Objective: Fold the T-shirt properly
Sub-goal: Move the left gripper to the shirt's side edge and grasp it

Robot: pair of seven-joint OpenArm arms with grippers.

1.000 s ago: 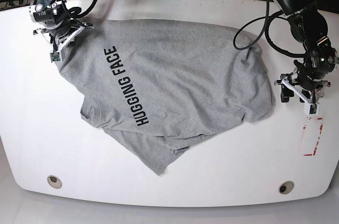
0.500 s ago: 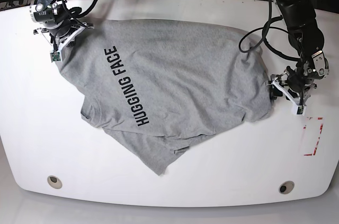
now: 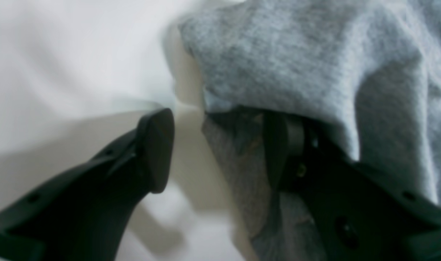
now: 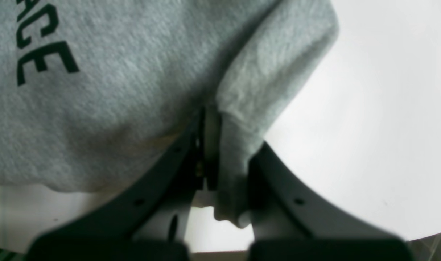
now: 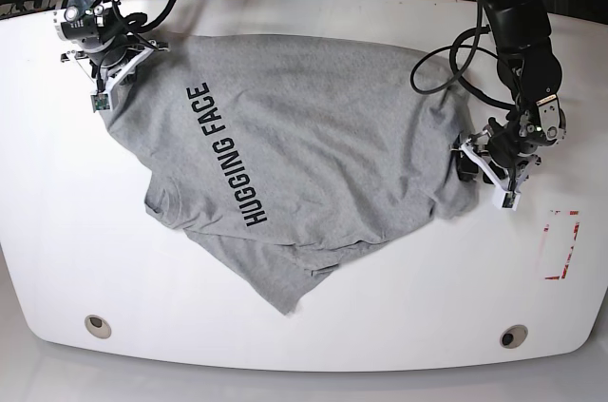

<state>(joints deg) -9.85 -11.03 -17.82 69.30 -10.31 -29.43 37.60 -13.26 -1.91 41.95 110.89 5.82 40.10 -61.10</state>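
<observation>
The grey T-shirt (image 5: pixel 304 145) lies spread and wrinkled on the white table (image 5: pixel 57 212), its black "HUGGING FACE" lettering running up the left half. My right gripper (image 5: pixel 109 69) sits at the shirt's far-left corner. The right wrist view shows this gripper (image 4: pixel 220 159) shut on a fold of the T-shirt (image 4: pixel 115 108). My left gripper (image 5: pixel 475 166) is at the shirt's right edge, jaws open. In the left wrist view the gripper (image 3: pixel 217 141) has the T-shirt (image 3: pixel 296 54) edge draped over one finger, while the other finger (image 3: pixel 155 145) stands apart over bare table.
A red-marked rectangle (image 5: pixel 560 245) lies on the table to the right of my left gripper. Two round holes (image 5: pixel 96 325) (image 5: pixel 514 336) sit near the front edge. Black cables loop from the left arm over the shirt's back right.
My left gripper has moved leftward from the bare table to the shirt's right edge, which now bunches slightly against it. The right gripper and its corner of cloth have not moved.
</observation>
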